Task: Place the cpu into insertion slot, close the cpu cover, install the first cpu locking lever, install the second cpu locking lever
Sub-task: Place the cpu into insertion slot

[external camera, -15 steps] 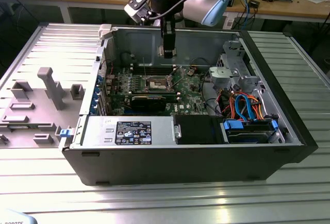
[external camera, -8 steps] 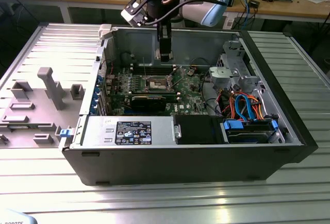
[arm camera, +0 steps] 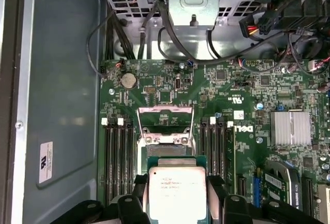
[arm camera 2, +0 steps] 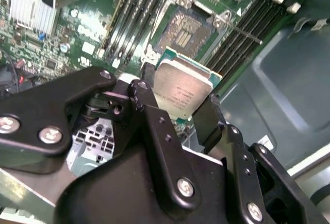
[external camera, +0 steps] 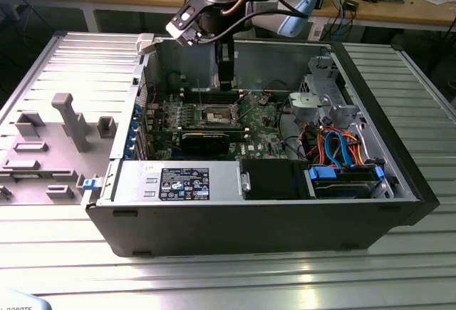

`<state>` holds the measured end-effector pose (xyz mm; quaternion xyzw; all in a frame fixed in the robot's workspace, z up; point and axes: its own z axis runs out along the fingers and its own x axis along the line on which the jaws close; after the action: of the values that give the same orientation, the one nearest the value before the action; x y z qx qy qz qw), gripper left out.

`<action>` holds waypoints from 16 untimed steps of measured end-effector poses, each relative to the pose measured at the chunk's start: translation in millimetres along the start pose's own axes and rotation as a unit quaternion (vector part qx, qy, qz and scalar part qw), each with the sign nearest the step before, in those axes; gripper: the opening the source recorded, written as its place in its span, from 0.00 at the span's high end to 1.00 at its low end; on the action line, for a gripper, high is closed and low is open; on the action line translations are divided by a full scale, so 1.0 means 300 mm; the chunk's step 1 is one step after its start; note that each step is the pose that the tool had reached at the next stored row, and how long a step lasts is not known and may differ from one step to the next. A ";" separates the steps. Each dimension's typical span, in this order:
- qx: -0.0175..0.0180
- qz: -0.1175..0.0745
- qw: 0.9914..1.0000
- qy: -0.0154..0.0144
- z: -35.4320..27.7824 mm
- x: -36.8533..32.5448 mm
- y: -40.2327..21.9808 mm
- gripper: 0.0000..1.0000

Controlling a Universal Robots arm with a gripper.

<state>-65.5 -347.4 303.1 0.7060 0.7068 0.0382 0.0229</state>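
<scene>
1. Ribbed metal table [external camera: 214, 281] fills the foreground of the exterior view; behind it is a wooden workbench [external camera: 399, 7] with cables and small parts.
2. On the table lies an open computer case [external camera: 249, 224], side panel off, so the green motherboard [external camera: 263, 121] is seen from above.
3. On the exterior view's left, beside the case, is a grey fixture plate [external camera: 50, 146] with several upright blocks.
4. Inside the case, on the exterior view's right, is a drive cage [external camera: 320, 100] with blue and orange cables [external camera: 342, 146]; a power supply [external camera: 178, 182] with a label is at the near wall.
5. The gripper [external camera: 226, 85] hangs down into the case, over the far part of the board.
6. Gripper state: in both wrist views the black fingers [arm camera 2: 147, 82] are closed on two opposite edges of the cpu [arm camera 2: 183, 87], w/ the chip clamped between them. The silver top faces the cameras and the green edge shows around it.
7. Position of the cpu [arm camera: 177, 189]: held in the air above the board, near the insertion slot [arm camera: 166, 149] but not in it. The gripper [arm camera: 176, 183] is between the two banks of memory slots [arm camera: 116, 157].
8. The insertion slot [arm camera 2: 186, 31] lies bare, its dark centre is visible, approx. just beyond the chip.
9. The cpu cover [arm camera: 165, 110] is swung open; through its window the board is seen.
10. A thin metal lever [arm camera 2: 247, 34] sticks out from the slot's corner, across the memory slots.
11. Also on the board: a finned heatsink [arm camera: 290, 128] and a coin battery [arm camera: 128, 80], both well apart from the slot.
</scene>
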 end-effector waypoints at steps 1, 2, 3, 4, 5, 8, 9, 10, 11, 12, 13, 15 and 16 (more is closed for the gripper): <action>0.000 0.000 1.000 0.001 0.009 0.000 -0.001 0.46; 0.000 0.000 1.000 0.004 0.013 0.000 -0.002 0.46; 0.000 0.000 1.000 0.007 0.017 -0.001 -0.002 0.46; 0.000 0.001 1.000 0.009 0.026 0.000 -0.003 0.46; 0.000 0.001 1.000 0.009 0.035 -0.001 -0.004 0.46; 0.000 0.001 1.000 0.009 0.054 -0.001 -0.005 0.46; 0.000 0.001 1.000 0.009 0.060 -0.001 -0.006 0.46; 0.000 0.001 1.000 0.009 0.071 -0.002 -0.007 0.46; 0.000 0.001 1.000 0.009 0.077 -0.002 -0.007 0.46; 0.000 0.001 1.000 0.009 0.082 -0.002 -0.008 0.46; 0.000 0.001 1.000 0.009 0.090 -0.002 -0.008 0.46; -0.002 0.001 1.000 0.008 0.098 -0.002 -0.009 0.46; -0.005 0.000 1.000 0.007 0.099 -0.002 -0.009 0.46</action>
<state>-65.7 -347.3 273.4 0.7057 0.7066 0.0468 0.0215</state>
